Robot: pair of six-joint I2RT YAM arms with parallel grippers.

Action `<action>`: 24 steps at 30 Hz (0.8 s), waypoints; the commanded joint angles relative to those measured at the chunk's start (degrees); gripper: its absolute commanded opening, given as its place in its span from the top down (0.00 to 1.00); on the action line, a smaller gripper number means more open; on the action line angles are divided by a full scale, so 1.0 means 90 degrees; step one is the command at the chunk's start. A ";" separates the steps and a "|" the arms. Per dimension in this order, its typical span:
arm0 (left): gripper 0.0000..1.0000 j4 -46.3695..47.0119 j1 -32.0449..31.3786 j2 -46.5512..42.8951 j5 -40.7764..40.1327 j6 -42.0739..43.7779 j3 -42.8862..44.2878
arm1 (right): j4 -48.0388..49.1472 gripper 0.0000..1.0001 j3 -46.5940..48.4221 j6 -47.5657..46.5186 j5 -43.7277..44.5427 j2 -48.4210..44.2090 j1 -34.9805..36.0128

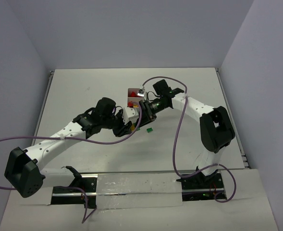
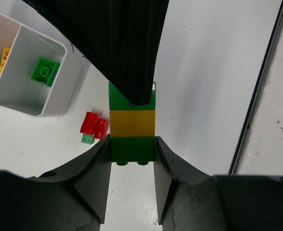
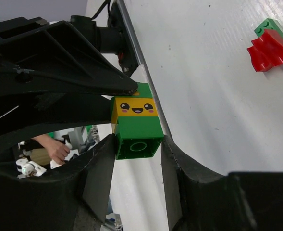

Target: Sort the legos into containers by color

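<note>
From above: both arms reach in to the middle of the table (image 1: 83,86); the left gripper (image 1: 124,127) and the right gripper (image 1: 142,113) meet nose to nose just in front of the white tray (image 1: 129,114); red bricks (image 1: 130,102) show inside the tray; a fleck of yellow sits between the two tools, probably the piece they share, though it is too small here to be sure.

Left wrist now: the left gripper (image 2: 131,144) is clamped on a three-brick stack (image 2: 131,129), green, yellow, green, with its fingers pressing both sides of the nearest green brick; the far green brick is half covered by a black finger of the other arm; up at the left, the tray's (image 2: 59,103) end compartment holds one green brick (image 2: 45,71); the next compartment shows a yellow brick (image 2: 5,57) at the frame's edge; a red-and-green pair (image 2: 94,126) lies on the table just beside the tray.

Right wrist: the right gripper (image 3: 139,144) grips the stack's (image 3: 137,127) other end, fingers against both sides of the green brick; the yellow one carries a smiling face; the red-and-green pair (image 3: 268,44) lies well apart on the table.
</note>
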 commanded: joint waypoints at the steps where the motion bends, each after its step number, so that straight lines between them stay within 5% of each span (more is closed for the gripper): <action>1: 1.00 0.0241 -0.0066 0.0023 -0.0121 -0.0090 0.0236 | 0.0023 0.61 0.0309 0.0016 -0.0647 0.0088 0.0066; 5: 1.00 0.0288 -0.0062 -0.0016 -0.0199 -0.0097 0.0176 | 0.0007 0.73 0.0306 0.0019 -0.0796 0.0134 0.0063; 9: 1.00 0.0303 -0.0062 -0.0094 -0.0341 -0.0056 -0.0010 | -0.0010 1.00 0.0266 0.0046 -0.0838 0.0106 -0.0043; 24: 1.00 0.0303 0.0072 -0.0543 -0.0650 0.0041 -0.0801 | -0.0015 1.00 -0.0100 -0.0033 -0.0670 -0.0579 -0.1020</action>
